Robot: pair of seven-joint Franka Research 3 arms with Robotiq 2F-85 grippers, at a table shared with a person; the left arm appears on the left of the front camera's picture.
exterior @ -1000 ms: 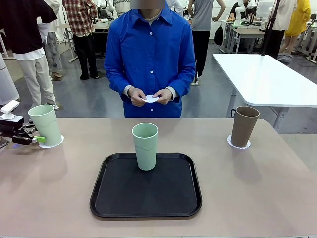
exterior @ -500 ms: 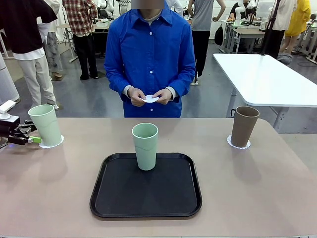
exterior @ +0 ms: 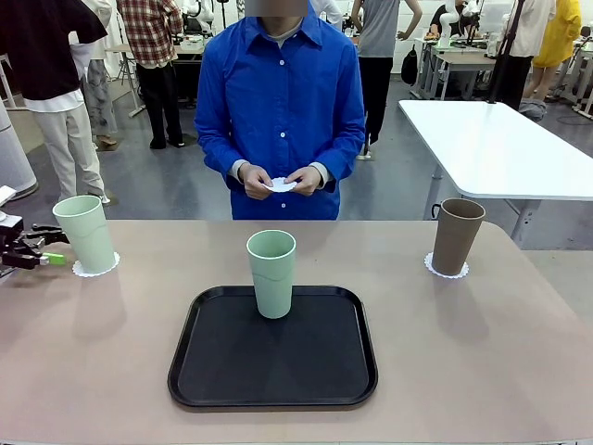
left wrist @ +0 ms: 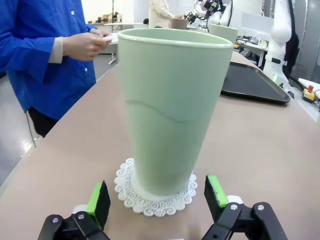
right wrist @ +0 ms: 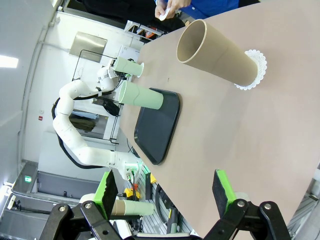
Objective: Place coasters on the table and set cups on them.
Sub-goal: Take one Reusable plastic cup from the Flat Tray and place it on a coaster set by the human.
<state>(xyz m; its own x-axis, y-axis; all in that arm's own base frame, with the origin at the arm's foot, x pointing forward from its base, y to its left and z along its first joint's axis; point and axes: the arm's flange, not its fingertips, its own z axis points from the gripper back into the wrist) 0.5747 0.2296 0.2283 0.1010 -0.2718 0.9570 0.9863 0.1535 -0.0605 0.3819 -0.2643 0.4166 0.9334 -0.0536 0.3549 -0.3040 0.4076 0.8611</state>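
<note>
Left tool: the left tool [exterior: 51,246] is hanging wide open at the bench's left edge, holding nothing; its green pads [left wrist: 99,196] are sitting just short of the left mint cup, not touching it.
Right tool: the right tool [right wrist: 165,192] is also standing wide open and holding nothing, well back from the brown cup.
Left mint cup: the left mint cup [exterior: 85,232] is standing upright on the first coaster [exterior: 96,271], near the bench's far left corner.
First coaster: it is lying flat on the bench [exterior: 463,352], its scalloped rim showing all round the cup's base in the left wrist view.
Brown cup: the brown cup [exterior: 457,236] is standing upright on the second coaster [exterior: 446,272] at the bench's far right.
Middle mint cup: the middle mint cup [exterior: 271,273] is standing upright at the far edge of the black tray [exterior: 272,371], with no coaster under it.
Black tray: it is lying in the middle of the bench, on the robot's side.
Third coaster: the third coaster [exterior: 281,184] is being held off the bench at waist height, between the person's hands [exterior: 256,180].
Person: the person in a blue shirt is standing at the far side, facing the bench.
</note>
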